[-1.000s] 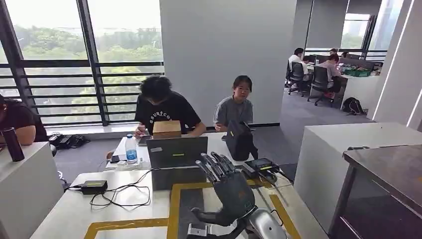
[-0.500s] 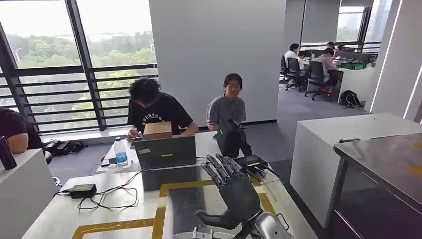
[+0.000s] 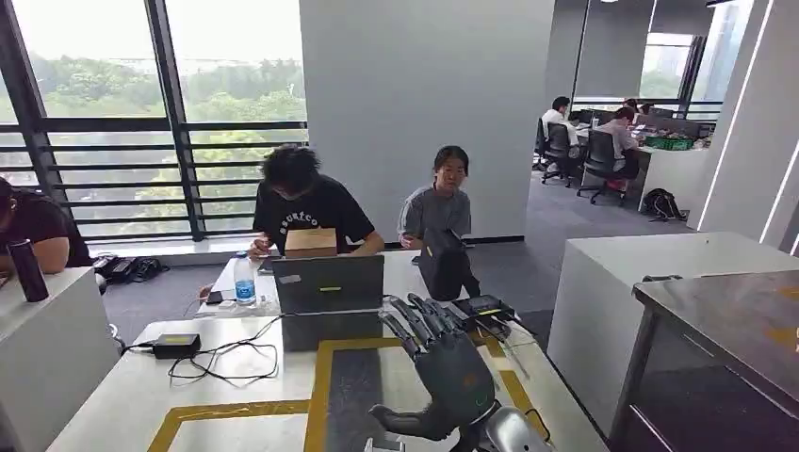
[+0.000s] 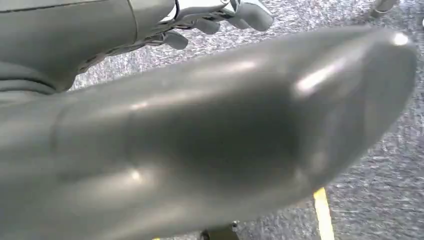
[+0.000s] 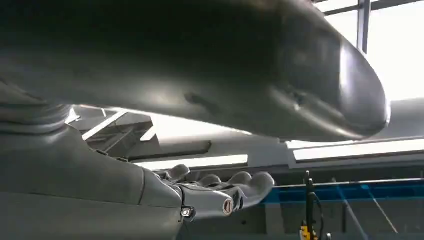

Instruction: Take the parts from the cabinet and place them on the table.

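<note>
Right hand (image 3: 443, 372) raised over near edge of table (image 3: 236, 391), fingers spread, holding nothing. Left hand (image 4: 220, 17) hung over carpet, fingers apart, empty. No part or cabinet seen. Judged step: heading to fetch; next, find cabinet.

A: What's closest to the wrist camera?
B: The left robot hand (image 4: 200, 140), its thick grey thumb blurred across most of the frame, darker fingers (image 4: 240, 12) spread apart and holding nothing
A: And beyond it?
B: Grey speckled carpet floor (image 4: 370, 200) with a yellow line (image 4: 324, 215) on it
</note>
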Tool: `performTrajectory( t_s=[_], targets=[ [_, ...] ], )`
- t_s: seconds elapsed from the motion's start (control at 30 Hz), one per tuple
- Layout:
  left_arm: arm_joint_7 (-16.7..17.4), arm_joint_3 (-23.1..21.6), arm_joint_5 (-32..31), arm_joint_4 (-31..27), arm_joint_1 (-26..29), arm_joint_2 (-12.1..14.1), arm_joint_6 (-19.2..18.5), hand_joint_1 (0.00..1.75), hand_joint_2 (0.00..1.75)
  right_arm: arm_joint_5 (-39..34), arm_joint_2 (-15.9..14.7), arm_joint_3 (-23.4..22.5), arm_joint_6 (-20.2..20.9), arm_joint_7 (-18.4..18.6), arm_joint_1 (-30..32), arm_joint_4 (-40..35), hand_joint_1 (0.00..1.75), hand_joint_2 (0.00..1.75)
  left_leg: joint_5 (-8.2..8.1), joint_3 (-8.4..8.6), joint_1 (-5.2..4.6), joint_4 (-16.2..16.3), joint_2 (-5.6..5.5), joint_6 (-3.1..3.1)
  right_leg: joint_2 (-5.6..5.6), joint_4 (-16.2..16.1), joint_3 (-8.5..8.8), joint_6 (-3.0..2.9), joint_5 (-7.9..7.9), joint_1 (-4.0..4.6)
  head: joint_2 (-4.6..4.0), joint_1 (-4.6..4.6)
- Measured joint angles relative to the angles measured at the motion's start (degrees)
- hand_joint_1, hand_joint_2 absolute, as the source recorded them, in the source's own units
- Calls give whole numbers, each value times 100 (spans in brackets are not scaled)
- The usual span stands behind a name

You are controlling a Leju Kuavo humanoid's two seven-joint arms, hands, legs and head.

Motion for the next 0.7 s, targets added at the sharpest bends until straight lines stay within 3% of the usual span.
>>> performTrajectory(
  t_s=[0.03, 0.07, 0.1, 0.13, 0.2, 0.23, 0.3, 0.37, 0.4, 0.43, 0.47, 0.53, 0.57, 0.6, 0.63, 0.67, 0.7],
  targets=[
    [2, 2, -11, 2, 9, -2, 0, 0, 0, 7, -11, 0, 0, 0, 26, 0, 0, 0, 40, -63, -1, 6, 3, 5, 0, 470, -158, 25, -235, -5, 0, 0],
    [9, 0, -24, 2, 13, -2, 0, 0, 0, 7, -37, 0, -2, 0, 65, 0, 0, 0, 79, -118, -1, 14, 3, 3, 0, 799, -245, 41, -344, -6, 0, 2],
    [11, 0, -26, 4, 15, -2, 0, 0, 0, 18, -59, 0, -7, 0, 108, 0, 0, 0, 113, -171, 1, 23, 3, -6, -1, 865, -206, 45, -314, -10, 0, 6],
    [13, 0, -26, 4, 15, -2, 0, 0, 0, 24, -79, 0, -18, 0, 129, 0, 0, 0, 139, -216, 1, 39, 2, -15, -2, 638, -23, 40, -179, -13, 0, 7],
    [13, 2, -29, 7, 12, -4, 0, 0, 0, 24, -90, -2, -39, 4, 121, -7, 0, 0, 169, -279, 2, 76, 6, -52, -5, -354, 635, 5, 170, -13, 0, 9],
    [9, 2, -29, 4, 9, -2, 0, 0, 0, 24, -98, -9, -46, 4, 115, -22, 0, 0, 180, -296, 2, 95, 12, -69, -6, -828, 919, -26, 152, -10, 0, 9],
    [4, 0, -29, 4, 4, 0, 0, 0, 0, 24, -123, -11, -57, 4, 131, -39, 0, 0, 225, -311, -12, 97, 7, -145, 7, -818, 884, -102, 244, 50, 0, 9],
    [0, 0, -31, 7, 7, -4, 0, 0, 0, 24, -144, -17, -63, 7, 128, -54, 0, 0, 279, -337, -7, 75, 4, -225, 4, -858, 855, -163, 230, 62, 0, 2],
    [0, 2, -29, 7, 13, -2, 0, 0, 0, 24, -144, -17, -70, 4, 130, -70, 0, 0, 298, -358, -25, 68, 3, -265, -1, -912, 845, -219, 290, 19, 0, -2],
    [0, 0, -29, 7, 11, -2, 0, 0, 0, 24, -144, -17, -72, 7, 131, -85, 0, 0, 177, -419, 0, 156, -12, -284, -15, -947, 832, -258, 340, 0, 0, 0],
    [2, 0, -31, 11, 11, -9, -6, 0, 0, 24, -144, -17, -76, 7, 130, -105, 0, 0, -80, -504, -3, 405, -15, -305, -15, -953, 795, -308, 377, -1, 0, -11],
    [11, 0, -31, 11, 7, -7, -22, 0, 0, 33, -146, -17, -79, 17, 158, -122, 0, 0, -606, -797, 6, 1260, -16, -349, -16, -950, 696, -329, 447, 6, 0, -15],
    [15, 0, -29, 11, 7, -7, -24, 0, 0, 37, -146, -17, -79, 30, 188, -136, 0, 0, -767, -913, 5, 1645, -16, -366, -16, -946, 641, -327, 486, 10, 0, -17],
    [20, 0, -31, 11, 10, -7, -28, 0, 0, 37, -146, -17, -79, 33, 207, -138, 0, 0, -780, -915, 6, 1786, -16, -371, -16, -941, 592, -321, 522, 10, 0, -15],
    [26, 2, -29, 11, 9, -7, -30, 0, 0, 37, -151, -17, -77, 39, 215, -142, 0, 0, -652, -776, 6, 1641, -15, -368, -15, -931, 535, -307, 561, 9, 0, -22],
    [31, 0, -29, 11, 7, -7, -35, 0, 0, 37, -157, -17, -70, 52, 214, -153, 0, 0, -467, -541, 7, 1287, -15, -361, -15, -918, 491, -294, 593, 4, 0, -20],
    [31, 0, -29, 11, 4, -2, -35, 0, 0, 37, -166, -20, -66, 50, 211, -175, 0, 0, -270, -203, 7, 756, -14, -350, -13, -900, 450, -268, 619, -2, 0, -22]
  ],
)
